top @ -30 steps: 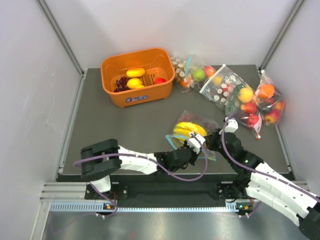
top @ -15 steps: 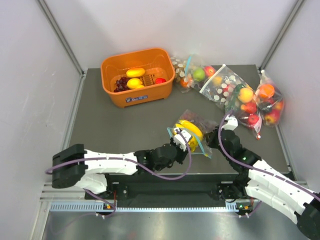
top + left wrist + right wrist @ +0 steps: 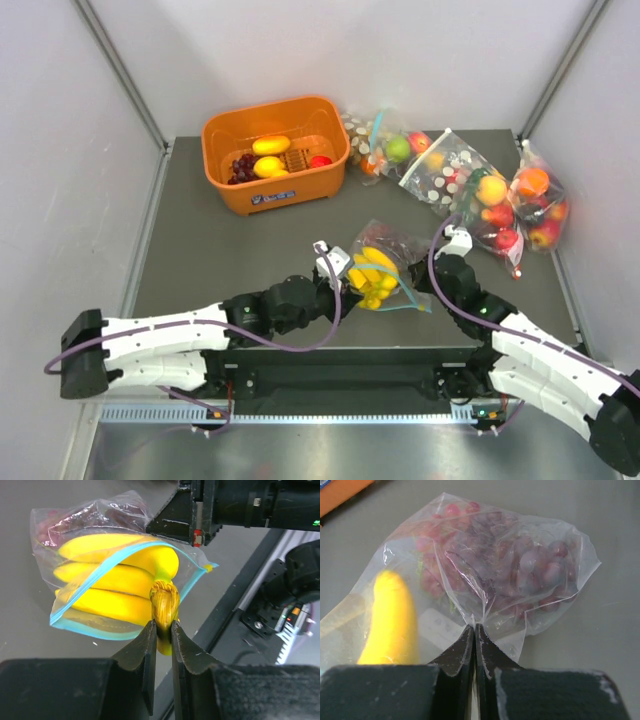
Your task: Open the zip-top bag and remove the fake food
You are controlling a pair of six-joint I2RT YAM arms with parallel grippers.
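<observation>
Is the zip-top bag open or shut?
Open: the zip-top bag gapes, zip strip parted around the bananas, stem in the left gripper.

You see bright, even light from above, with only soft shadows on the table (image 3: 220,250). The bananas (image 3: 160,562) glow so bright their skin looks washed out. The left end effector (image 3: 163,630), up close, looks dark and blurry.

Both arms wear white shells over their long links, the left arm (image 3: 170,330) and the right arm (image 3: 545,355) alike, with black housings at the joints. A purple-grey cable (image 3: 432,265) loops along each. At the ends over the worktop (image 3: 220,250), the left jaws are matte black tapered wedges. The right jaws are the same black, flecked with pale scuffs.
</observation>
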